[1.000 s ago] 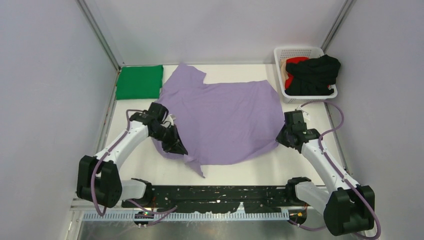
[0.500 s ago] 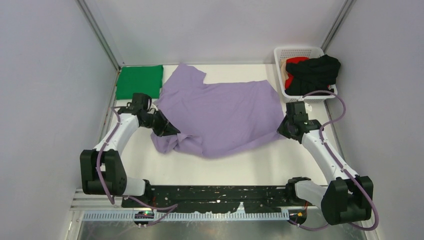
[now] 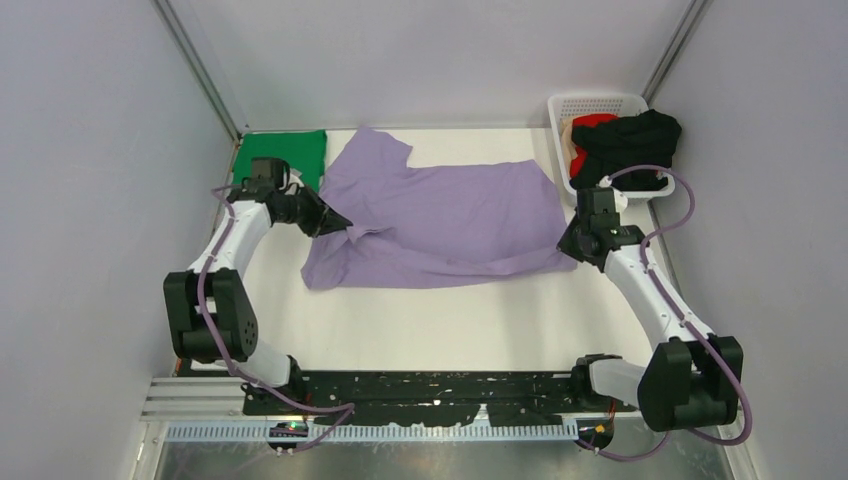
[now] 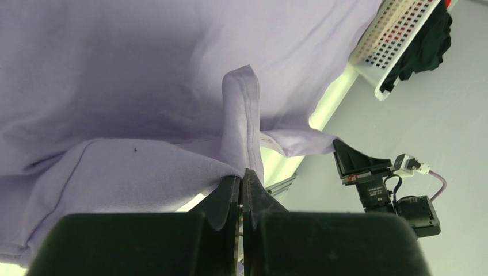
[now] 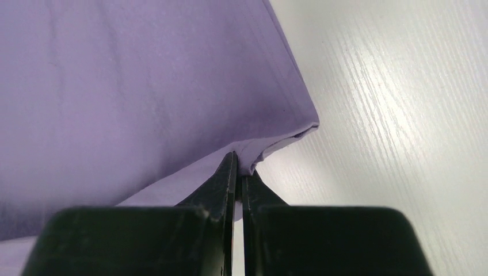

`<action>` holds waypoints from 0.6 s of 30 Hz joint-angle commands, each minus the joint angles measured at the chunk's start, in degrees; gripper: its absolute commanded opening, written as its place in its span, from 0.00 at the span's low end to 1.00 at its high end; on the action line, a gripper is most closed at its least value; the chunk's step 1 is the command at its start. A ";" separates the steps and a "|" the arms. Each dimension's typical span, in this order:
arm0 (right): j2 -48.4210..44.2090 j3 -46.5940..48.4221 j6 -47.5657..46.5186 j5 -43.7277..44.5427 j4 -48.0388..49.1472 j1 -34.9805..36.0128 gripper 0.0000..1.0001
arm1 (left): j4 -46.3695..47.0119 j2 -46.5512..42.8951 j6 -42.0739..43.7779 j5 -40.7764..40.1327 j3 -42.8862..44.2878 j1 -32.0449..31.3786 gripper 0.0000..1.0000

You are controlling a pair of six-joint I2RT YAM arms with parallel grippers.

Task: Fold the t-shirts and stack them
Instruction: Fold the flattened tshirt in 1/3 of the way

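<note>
The lavender-purple t-shirt [image 3: 440,220] lies across the middle of the table with its near edge held up and its far half still uncovered. My left gripper [image 3: 338,222] is shut on a bunched fold of its left side [image 4: 241,138]. My right gripper [image 3: 568,246] is shut on its near right corner [image 5: 270,146]. The green t-shirt [image 3: 283,160] lies folded at the far left, behind my left wrist. Black [image 3: 632,148] and red [image 3: 592,122] t-shirts lie in the white basket [image 3: 600,100].
The basket stands at the far right corner, close behind my right arm. White walls enclose the table on three sides. Bare white tabletop [image 3: 450,320] lies between the shirt and the arm bases.
Both grippers have carried the shirt's near edge away from me, but not yet over the far half. The left gripper has moved from mid-table to near the green shirt.
</note>
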 commanded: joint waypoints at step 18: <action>18.09 13.62 0.80 1.63 6.79 -1.21 0.12 | -1.26 18.58 5.51 -0.82 19.57 2.00 0.00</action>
